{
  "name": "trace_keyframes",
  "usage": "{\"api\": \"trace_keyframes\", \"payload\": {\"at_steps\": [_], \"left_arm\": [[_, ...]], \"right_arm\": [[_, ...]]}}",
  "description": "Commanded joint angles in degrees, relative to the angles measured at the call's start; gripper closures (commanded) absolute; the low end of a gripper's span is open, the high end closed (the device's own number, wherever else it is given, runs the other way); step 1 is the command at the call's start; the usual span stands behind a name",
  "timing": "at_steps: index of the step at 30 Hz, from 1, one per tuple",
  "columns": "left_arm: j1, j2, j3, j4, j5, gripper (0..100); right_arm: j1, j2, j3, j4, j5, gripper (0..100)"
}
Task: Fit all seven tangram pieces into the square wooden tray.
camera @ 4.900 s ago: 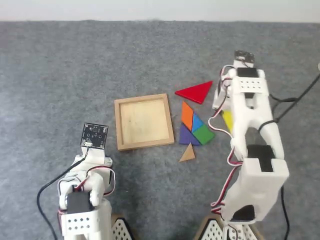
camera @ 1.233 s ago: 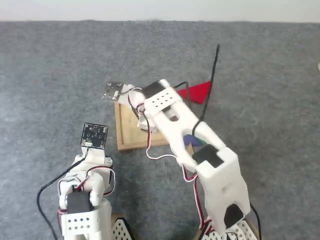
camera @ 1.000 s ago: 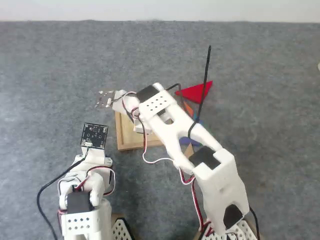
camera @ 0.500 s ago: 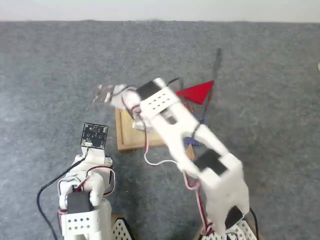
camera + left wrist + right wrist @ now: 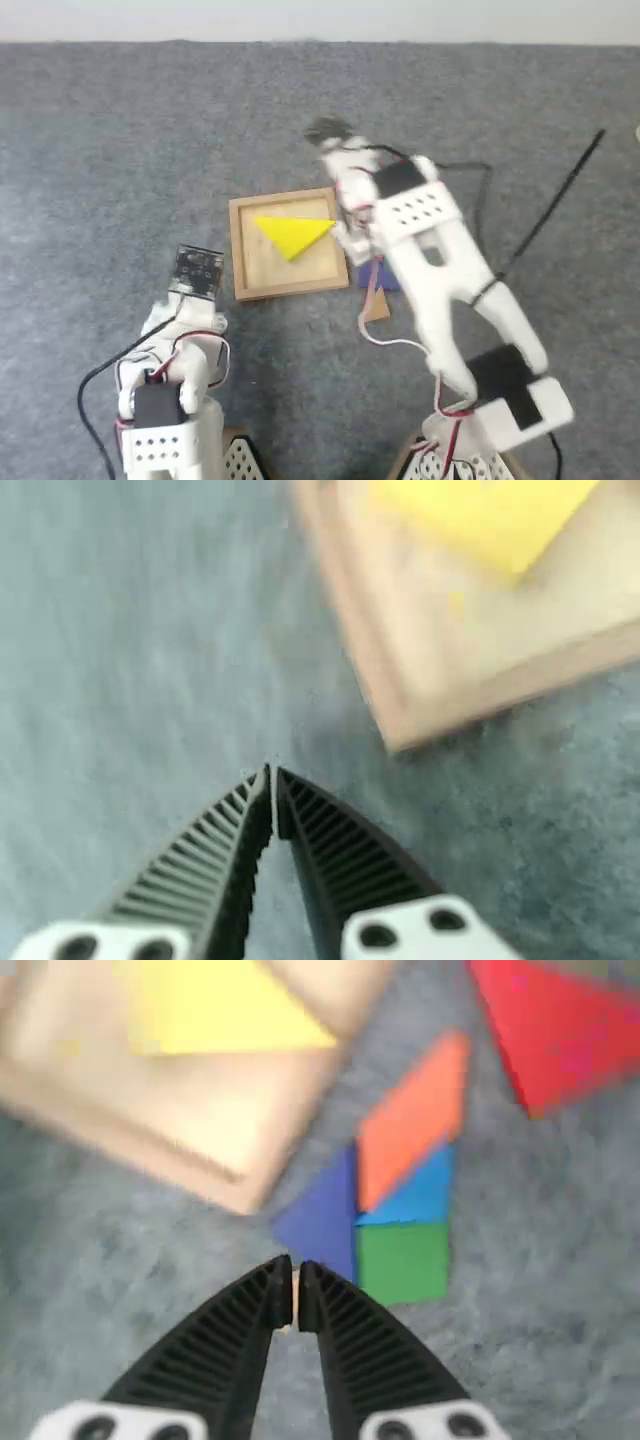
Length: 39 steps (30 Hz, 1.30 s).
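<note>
The square wooden tray (image 5: 240, 250) holds a yellow triangle (image 5: 292, 235) in its far half. In the right wrist view, my right gripper (image 5: 295, 1265) is shut with nothing in it. It hovers over the carpet just beside the purple piece (image 5: 325, 1220), near the tray's (image 5: 220, 1120) corner. The orange (image 5: 415, 1115), blue (image 5: 425, 1195) and green (image 5: 402, 1260) pieces lie together, with the red triangle (image 5: 570, 1030) farther off. A tan triangle (image 5: 376, 307) lies near the right arm. My left gripper (image 5: 272, 775) is shut and empty, short of the tray's near left corner (image 5: 400, 720).
Grey carpet covers the whole table. The right arm (image 5: 430, 240) stretches over the loose pieces to the right of the tray and hides most of them from above. The left arm (image 5: 170, 370) sits at the near left. Open carpet lies left of and beyond the tray.
The right arm has swung from over the tray back to its right side. The yellow triangle now lies in the tray. The left arm has shifted slightly.
</note>
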Motion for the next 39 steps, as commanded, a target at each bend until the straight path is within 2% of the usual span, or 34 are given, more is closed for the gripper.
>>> {"api": "trace_keyframes", "payload": {"at_steps": [1,4,7,12,16,20,22,25,28,33,39], "left_arm": [[3.9,-0.5,-7.0,-7.7,-9.4,98],[6.7,0.8,-12.3,-12.5,-0.8,95],[11.5,9.3,-18.1,-14.0,5.1,90],[21.1,38.6,-31.8,-15.5,4.6,91],[25.6,61.9,-41.6,-18.3,4.8,84],[25.1,79.5,-48.5,-23.1,4.0,80],[23.8,85.7,-50.8,-25.1,1.1,80],[20.9,91.2,-53.0,-27.1,-1.7,80],[19.3,94.2,-54.4,-28.1,-3.2,80],[18.5,98.4,-55.9,-31.0,-1.2,80],[17.1,103.1,-59.6,-30.7,6.7,80]], "right_arm": [[5.1,-7.4,13.7,-14.0,-4.1,99.1],[6.2,-10.4,21.9,-22.0,-4.7,99.1],[6.2,-11.6,23.4,-23.3,-9.8,99.0],[6.3,-11.6,23.8,-25.2,-11.9,99.1],[6.2,-11.7,25.2,-27.5,-14.8,99.1],[3.8,-11.6,26.8,-31.6,-19.7,99.0],[2.4,-11.6,28.0,-35.2,-21.6,99.0],[-0.4,-11.7,30.6,-41.7,-22.3,98.9],[-4.1,-11.6,31.3,-43.4,-22.3,98.8],[-7.1,-10.6,31.2,-43.6,-22.3,98.7],[-6.5,-2.4,27.6,-43.6,-22.3,94.9]]}}
